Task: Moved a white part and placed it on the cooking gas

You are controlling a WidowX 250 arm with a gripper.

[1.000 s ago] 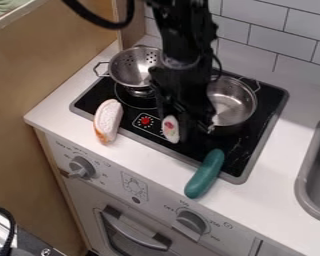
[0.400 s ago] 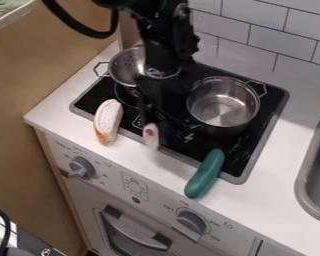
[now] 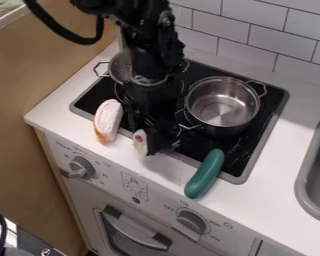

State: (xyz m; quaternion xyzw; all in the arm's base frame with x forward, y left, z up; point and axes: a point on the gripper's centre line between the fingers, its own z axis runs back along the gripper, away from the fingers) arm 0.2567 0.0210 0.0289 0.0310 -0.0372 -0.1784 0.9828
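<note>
The tool (image 3: 148,141), clamped on a white oval piece with a red mark (image 3: 140,143), has shifted farther from the round steel pot (image 3: 223,103).

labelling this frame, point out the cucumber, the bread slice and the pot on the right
cucumber (image 3: 205,173): camera view, middle of its green side
bread slice (image 3: 108,120): camera view, its pale face
pot (image 3: 198,88): camera view, inner wall, left side
</note>
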